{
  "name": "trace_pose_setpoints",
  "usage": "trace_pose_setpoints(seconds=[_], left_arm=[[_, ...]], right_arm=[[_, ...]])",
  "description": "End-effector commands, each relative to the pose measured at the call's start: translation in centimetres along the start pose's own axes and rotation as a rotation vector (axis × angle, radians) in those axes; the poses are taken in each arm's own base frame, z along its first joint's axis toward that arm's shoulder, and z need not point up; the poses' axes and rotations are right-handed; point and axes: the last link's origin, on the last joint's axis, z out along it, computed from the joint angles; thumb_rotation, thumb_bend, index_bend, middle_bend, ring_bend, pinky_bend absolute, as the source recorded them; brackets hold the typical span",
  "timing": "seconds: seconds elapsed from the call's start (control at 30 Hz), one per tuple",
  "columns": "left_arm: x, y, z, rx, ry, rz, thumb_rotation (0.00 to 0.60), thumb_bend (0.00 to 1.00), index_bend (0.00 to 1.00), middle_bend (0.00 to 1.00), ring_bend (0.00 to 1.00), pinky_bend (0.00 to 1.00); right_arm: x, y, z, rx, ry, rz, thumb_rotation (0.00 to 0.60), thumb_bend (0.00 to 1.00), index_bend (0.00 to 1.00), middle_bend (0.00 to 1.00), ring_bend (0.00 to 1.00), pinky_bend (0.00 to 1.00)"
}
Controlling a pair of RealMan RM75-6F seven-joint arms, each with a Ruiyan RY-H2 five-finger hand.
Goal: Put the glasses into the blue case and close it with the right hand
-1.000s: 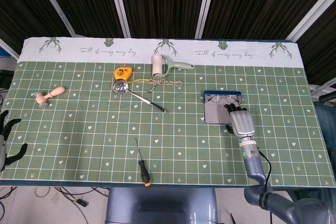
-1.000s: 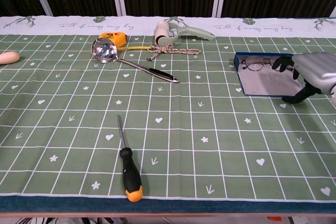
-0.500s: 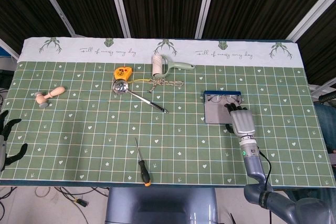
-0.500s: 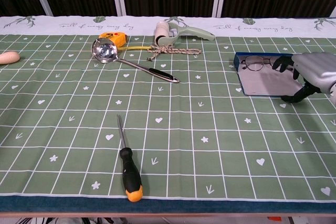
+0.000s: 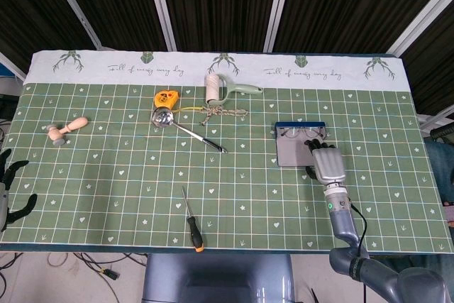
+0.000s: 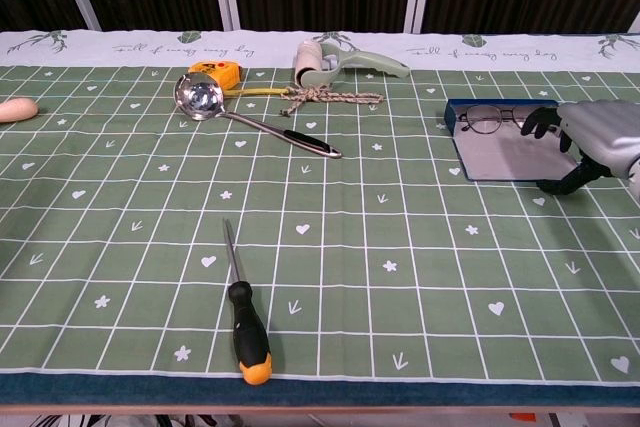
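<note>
The blue case point(image 5: 300, 146) point(image 6: 500, 152) lies open on the right of the mat, its grey inside facing up. The thin-framed glasses point(image 5: 301, 132) point(image 6: 490, 121) lie in its far, blue-rimmed half. My right hand point(image 5: 327, 164) point(image 6: 596, 142) is at the case's right end. Its dark fingertips point(image 6: 545, 124) reach over the far right corner beside the glasses, and its thumb sits by the near right corner. Fingers and thumb are apart and nothing is lifted. My left hand point(image 5: 10, 188) hangs off the table's left edge with its fingers spread, holding nothing.
A ladle point(image 6: 245, 112), a yellow tape measure point(image 6: 220, 72), a lint roller point(image 6: 335, 59) and a knotted cord point(image 6: 325, 97) lie at the back centre. A screwdriver point(image 6: 245, 317) lies near the front edge. A wooden piece point(image 5: 67, 130) sits at the far left.
My right hand has edged slightly to the right along the case's end. The case, the glasses and my left hand stay where they were.
</note>
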Motion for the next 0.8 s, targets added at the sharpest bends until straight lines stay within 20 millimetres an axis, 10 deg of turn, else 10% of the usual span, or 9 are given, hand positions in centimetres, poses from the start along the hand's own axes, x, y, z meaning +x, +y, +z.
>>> trace_pose_setpoints(seconds=[0.03,0.8], left_arm=[[0.0,0.0,0.0,0.000,0.000,-0.001,0.600,0.31,0.20,0.00,0.00,0.00],[0.0,0.0,0.0,-0.001,0.000,0.000,0.600,0.31,0.20,0.00,0.00,0.00]], right_arm=[[-0.1,0.0,0.0,0.002,-0.003,0.000,0.600,0.41,0.31,0.29,0.40,0.47],[0.2,-1.0,1.6,0.004,0.060,-0.017,0.600,0.49,0.33,0.30,0.40,0.47]])
